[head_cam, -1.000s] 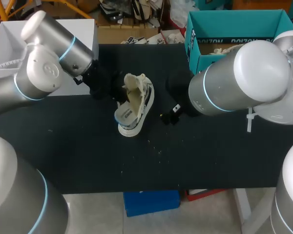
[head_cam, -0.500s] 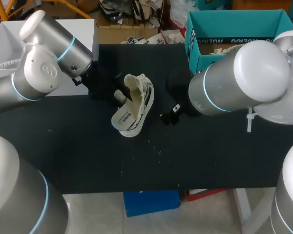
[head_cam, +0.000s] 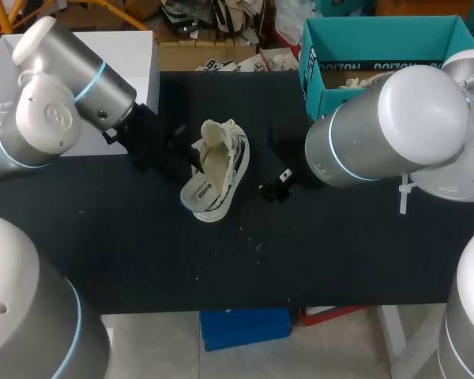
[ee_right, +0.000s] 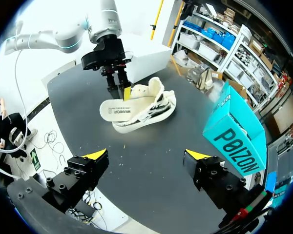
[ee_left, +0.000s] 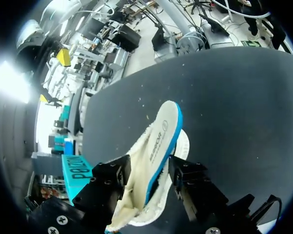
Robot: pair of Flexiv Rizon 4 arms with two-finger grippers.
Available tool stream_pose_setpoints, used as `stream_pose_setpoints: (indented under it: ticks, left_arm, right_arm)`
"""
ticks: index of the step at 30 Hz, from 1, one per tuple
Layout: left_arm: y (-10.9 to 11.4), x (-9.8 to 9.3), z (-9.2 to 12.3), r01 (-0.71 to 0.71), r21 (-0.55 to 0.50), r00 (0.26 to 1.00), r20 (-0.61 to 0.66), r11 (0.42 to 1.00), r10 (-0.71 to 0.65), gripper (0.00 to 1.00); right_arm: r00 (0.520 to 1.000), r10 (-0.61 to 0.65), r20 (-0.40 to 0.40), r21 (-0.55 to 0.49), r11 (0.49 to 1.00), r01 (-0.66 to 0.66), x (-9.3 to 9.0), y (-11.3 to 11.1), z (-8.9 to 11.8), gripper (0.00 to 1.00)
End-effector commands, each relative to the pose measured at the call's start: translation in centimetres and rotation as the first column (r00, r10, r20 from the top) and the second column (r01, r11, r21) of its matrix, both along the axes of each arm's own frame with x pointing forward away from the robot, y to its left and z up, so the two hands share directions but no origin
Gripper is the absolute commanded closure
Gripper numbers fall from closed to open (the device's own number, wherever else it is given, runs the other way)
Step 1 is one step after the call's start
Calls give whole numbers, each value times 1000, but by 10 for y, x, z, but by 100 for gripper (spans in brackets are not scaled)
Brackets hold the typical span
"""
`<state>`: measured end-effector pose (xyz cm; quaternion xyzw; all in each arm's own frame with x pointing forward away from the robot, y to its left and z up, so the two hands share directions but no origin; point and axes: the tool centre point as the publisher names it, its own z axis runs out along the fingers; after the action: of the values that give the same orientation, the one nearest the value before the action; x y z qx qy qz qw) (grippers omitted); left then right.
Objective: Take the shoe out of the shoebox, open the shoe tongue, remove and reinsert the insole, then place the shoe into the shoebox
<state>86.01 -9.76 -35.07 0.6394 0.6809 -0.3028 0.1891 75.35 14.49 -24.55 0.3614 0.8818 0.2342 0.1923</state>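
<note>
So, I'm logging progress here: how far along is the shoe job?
Done: the shoe is out of the shoebox, and its tongue looks opened. In hand: the left gripper grips the insole, partly out. The right gripper is open, apart. Left: reinserting the insole and boxing the shoe.

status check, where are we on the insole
Left tool shut on insole, partly out of shoe. Right tool open, hanging clear. Shoe lying on its side; nothing in the way.
</note>
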Motion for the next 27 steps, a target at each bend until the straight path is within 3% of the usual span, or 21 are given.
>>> stream_pose_setpoints:
  ticks: [1,16,17,20,27]
  left_arm:
    - [1,-4,-1,7,12,1000,6,1000,-7,53]
    - [0,-9,-9,50,44,999,0,998,-50,62]
    - [0,-9,-10,52,45,999,0,998,-52,66]
    - [-1,-10,-12,60,46,998,-5,997,-60,99]
    - [-2,-9,-15,65,43,998,-26,997,-64,100]
  right_arm:
    - [1000,0,1,2,1000,0,-1,-1,-1,0]
    - [1000,0,1,2,1000,0,-1,-1,-1,0]
    - [1000,0,1,2,1000,0,-1,-1,-1,0]
    - [1000,0,1,2,1000,0,-1,-1,-1,0]
    - [1000,0,1,2,1000,0,-1,-1,-1,0]
